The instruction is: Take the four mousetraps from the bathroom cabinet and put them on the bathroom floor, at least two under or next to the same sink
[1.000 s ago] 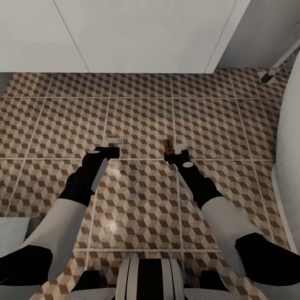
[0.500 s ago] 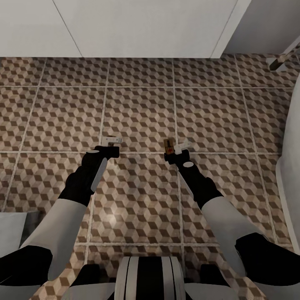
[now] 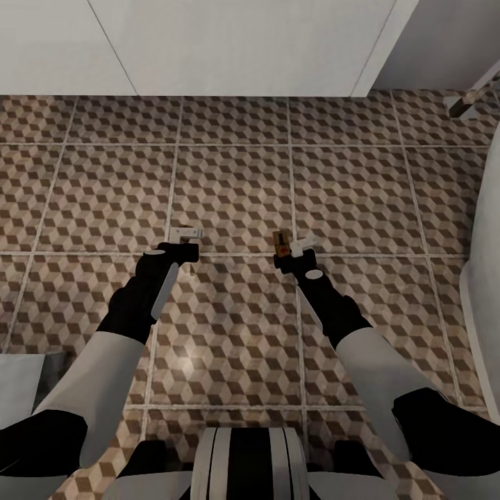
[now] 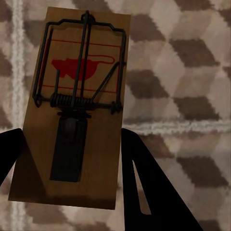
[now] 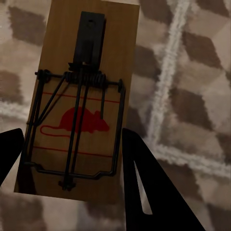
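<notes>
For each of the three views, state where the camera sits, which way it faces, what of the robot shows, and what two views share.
Head view: on the head, facing down at the bathroom floor; both arms, left gripper, right gripper.
Left wrist view: near the left gripper, facing along its dark fingers at a mousetrap.
Right wrist view: likewise, dark fingers, another mousetrap.
Shared: the right mousetrap appears in the head view too.

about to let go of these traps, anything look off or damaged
Nothing stands out. Each gripper holds one mousetrap above the bathroom floor: the left mousetrap and the right mousetrap both show whole boards and intact wire. The tiles look clean and unbroken.
</notes>
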You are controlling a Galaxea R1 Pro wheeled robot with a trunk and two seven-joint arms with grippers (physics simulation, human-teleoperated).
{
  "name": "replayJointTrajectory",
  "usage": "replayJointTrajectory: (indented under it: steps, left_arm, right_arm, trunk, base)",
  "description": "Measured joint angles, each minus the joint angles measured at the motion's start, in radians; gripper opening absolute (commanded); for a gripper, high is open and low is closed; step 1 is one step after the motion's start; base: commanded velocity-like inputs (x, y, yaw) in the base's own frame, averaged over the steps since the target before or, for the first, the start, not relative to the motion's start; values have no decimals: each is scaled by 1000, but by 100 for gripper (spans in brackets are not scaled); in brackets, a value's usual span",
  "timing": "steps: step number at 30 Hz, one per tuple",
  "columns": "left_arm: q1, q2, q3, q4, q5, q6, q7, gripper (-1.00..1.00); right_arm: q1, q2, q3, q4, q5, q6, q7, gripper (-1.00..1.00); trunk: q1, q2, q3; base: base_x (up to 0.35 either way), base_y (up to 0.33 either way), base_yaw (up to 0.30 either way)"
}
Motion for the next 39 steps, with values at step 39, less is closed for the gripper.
replayJointTrajectory:
  steps: [39]
  left_arm:
    - [22,0,-1,47,0,-10,-5,-100]
  right_arm:
    - [0,1,0,-1,1,-4,-22,-100]
  trunk:
    - [0,0,0]
  base:
    - [95,0,0]
